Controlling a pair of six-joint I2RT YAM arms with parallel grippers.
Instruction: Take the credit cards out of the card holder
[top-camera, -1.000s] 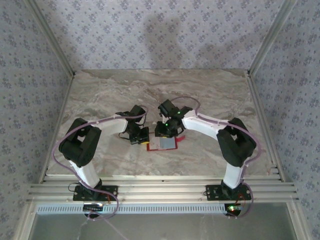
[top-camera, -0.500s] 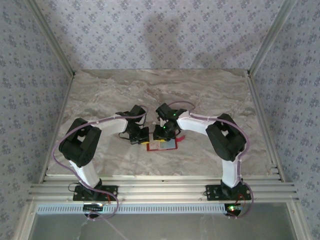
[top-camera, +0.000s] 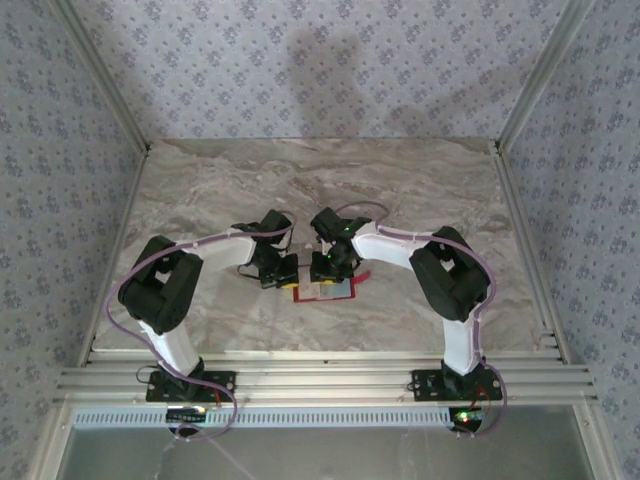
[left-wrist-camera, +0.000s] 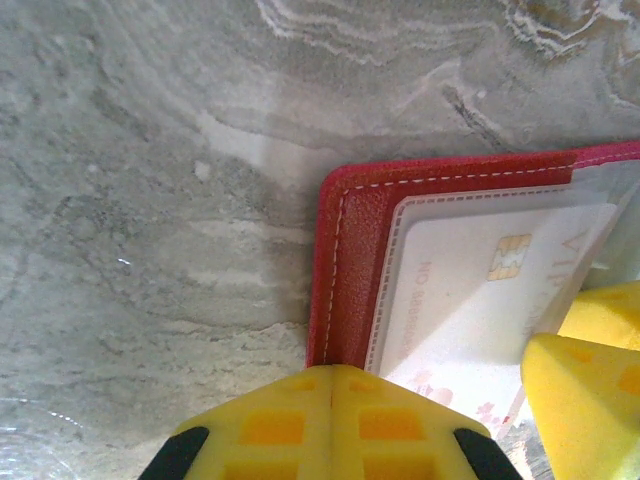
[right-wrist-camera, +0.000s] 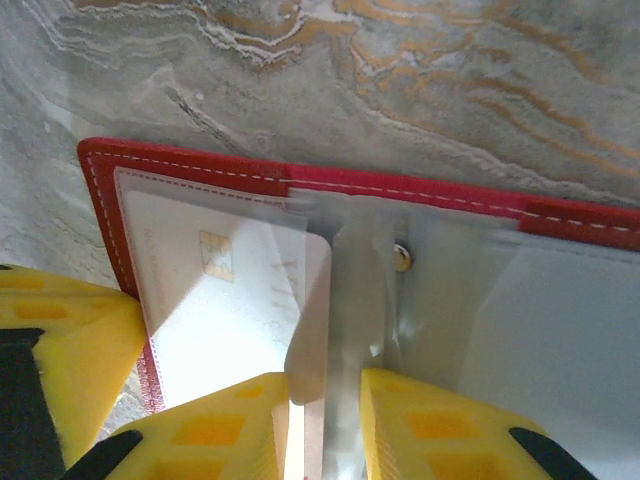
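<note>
On the marble table, your right arm has pulled its elbow inward vs 1 s ago. The left arm hasn't budged, and nothing much has changed in the last half sec. The card holder lies open and flat between the two wrists, near the table's front edge, long axis running left-right. The left gripper is clenched, most likely on the holder's red end border. The right gripper has its jaws a little apart around the credit card edge and a clear flap; you can't tell if it's really pinching. The card sits in the left pocket, crosswise to the holder's long axis. A snap is at the fold and the card has a gold chip. There's faint "VIP" and "NO" plus digits too blurred to read.
</note>
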